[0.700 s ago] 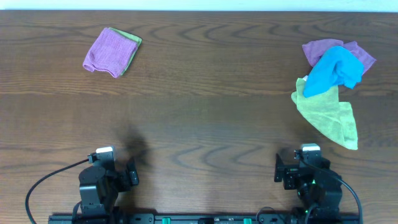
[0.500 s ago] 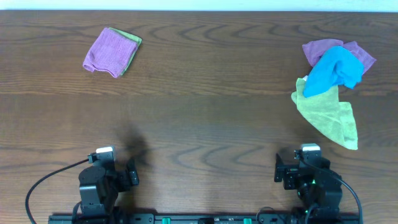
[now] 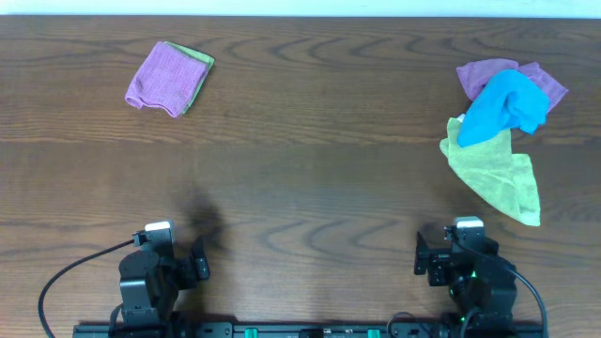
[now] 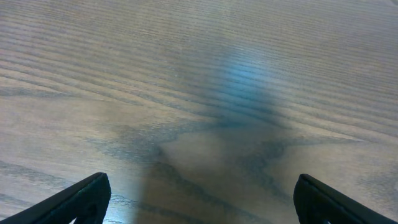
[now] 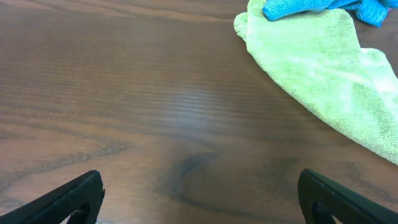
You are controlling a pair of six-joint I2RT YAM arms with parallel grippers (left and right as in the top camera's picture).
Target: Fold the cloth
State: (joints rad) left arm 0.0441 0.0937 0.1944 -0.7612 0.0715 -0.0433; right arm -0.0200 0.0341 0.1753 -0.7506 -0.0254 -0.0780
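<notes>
A pile of loose cloths lies at the right: a yellow-green cloth [image 3: 496, 174] spread out, a crumpled blue cloth [image 3: 505, 103] on its far end, and a purple cloth [image 3: 488, 71] behind. The green cloth [image 5: 323, 68] and the blue one [image 5: 311, 6] also show in the right wrist view. A folded purple cloth [image 3: 164, 78] lies on a folded green cloth [image 3: 199, 58] at the far left. My left gripper [image 4: 199, 202] is open and empty over bare wood at the near left. My right gripper [image 5: 202, 199] is open and empty, near the green cloth's near side.
The dark wooden table [image 3: 310, 178] spans the whole view. Both arm bases [image 3: 155, 277] [image 3: 470, 272] sit at the near edge.
</notes>
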